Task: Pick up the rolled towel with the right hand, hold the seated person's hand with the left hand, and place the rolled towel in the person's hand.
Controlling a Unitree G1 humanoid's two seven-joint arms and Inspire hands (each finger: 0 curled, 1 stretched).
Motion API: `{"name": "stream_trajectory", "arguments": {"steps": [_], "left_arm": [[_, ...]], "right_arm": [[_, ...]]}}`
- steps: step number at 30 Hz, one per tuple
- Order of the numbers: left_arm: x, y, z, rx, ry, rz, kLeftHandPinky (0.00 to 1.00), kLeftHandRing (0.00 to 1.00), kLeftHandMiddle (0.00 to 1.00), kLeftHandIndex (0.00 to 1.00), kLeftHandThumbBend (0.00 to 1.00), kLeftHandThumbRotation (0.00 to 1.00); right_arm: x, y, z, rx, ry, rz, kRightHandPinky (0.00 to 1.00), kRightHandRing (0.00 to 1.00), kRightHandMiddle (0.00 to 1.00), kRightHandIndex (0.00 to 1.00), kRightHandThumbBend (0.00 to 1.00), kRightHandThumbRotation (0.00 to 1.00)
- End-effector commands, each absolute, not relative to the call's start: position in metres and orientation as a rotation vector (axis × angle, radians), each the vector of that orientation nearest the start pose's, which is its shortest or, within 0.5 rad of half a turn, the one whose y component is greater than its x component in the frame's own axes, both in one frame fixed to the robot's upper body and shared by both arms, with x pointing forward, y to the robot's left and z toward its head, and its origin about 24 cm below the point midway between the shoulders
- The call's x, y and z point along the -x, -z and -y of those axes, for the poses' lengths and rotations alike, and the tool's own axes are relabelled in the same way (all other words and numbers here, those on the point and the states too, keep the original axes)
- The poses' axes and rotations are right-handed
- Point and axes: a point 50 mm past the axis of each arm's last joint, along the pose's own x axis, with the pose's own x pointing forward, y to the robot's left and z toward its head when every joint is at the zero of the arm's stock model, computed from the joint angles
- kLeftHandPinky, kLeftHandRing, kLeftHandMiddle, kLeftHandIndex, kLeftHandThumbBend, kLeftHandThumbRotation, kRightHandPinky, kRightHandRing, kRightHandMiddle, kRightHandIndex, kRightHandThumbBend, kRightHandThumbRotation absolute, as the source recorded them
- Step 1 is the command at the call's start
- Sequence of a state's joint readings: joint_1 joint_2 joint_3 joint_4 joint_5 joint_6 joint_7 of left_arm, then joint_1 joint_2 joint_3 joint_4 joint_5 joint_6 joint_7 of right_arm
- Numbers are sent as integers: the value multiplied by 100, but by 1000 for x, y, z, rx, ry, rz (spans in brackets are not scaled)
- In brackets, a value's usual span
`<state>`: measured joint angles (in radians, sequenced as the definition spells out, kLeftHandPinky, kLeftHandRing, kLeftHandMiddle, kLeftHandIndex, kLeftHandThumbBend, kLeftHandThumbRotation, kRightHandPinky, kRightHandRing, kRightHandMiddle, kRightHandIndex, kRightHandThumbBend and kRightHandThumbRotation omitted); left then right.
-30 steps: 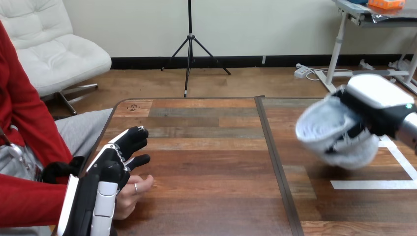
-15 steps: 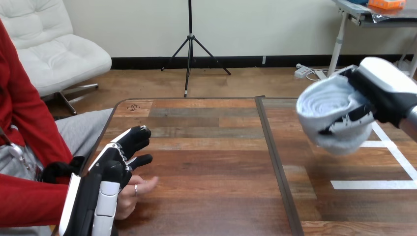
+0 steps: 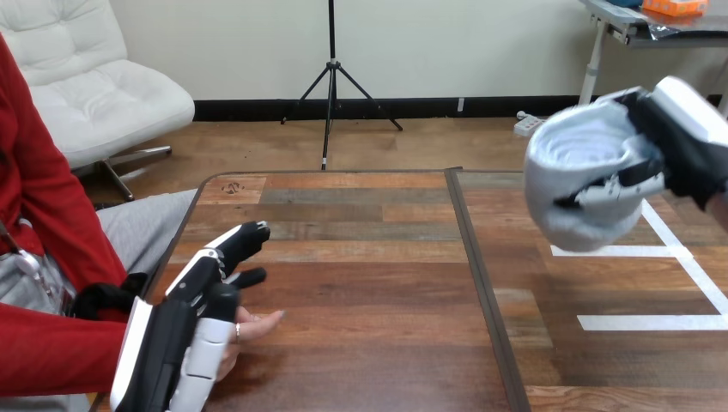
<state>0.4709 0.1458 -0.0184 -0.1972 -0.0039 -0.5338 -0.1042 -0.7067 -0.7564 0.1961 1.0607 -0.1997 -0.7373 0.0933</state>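
Towel up in the air, receiving hand not yet secured

Nearest me, the robot's left hand (image 3: 202,292) is hovering over the person's hand (image 3: 253,324) at the tabletop's (image 3: 369,283) left edge. Its fingers are stretched out straight and are not wrapping round anything, so I judge the person's hand is free to slide or turn away at the handover. Further off, well apart at the right, the rolled towel (image 3: 575,197) is hanging above the tabletop. The right hand (image 3: 678,142) is gripping it, with its fingers curling across the towel's front. The towel is bulging out past that grip, and I suspect that during a long carry across it is likely to loosen, unroll or slip out. It is also at risk of arriving onto a palm that the left hand is covering.
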Motion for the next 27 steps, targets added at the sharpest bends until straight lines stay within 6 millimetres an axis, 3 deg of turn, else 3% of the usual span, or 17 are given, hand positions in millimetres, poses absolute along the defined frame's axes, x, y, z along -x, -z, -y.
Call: {"name": "stream_trajectory", "arguments": {"steps": [1, 15, 23, 27], "left_arm": [[-165, -60, -188, -272, 84, 316, 82, 89, 87, 82, 81, 90], [-177, -73, -202, -596, 56, 362, 68, 84, 88, 85, 96, 76], [-185, -83, -205, -679, 26, 404, 60, 82, 89, 90, 99, 61], [-188, -88, -208, -783, 18, 422, 59, 82, 89, 89, 100, 61]], "right_arm": [[-346, -163, 290, 855, -112, 374, 39, 41, 44, 44, 81, 0], [-342, -156, 293, 696, -124, 347, 36, 39, 42, 43, 83, 0], [-339, -152, 294, 681, -125, 328, 32, 35, 40, 43, 84, 0], [-336, -149, 295, 687, -124, 314, 31, 35, 39, 43, 84, 0]]}}
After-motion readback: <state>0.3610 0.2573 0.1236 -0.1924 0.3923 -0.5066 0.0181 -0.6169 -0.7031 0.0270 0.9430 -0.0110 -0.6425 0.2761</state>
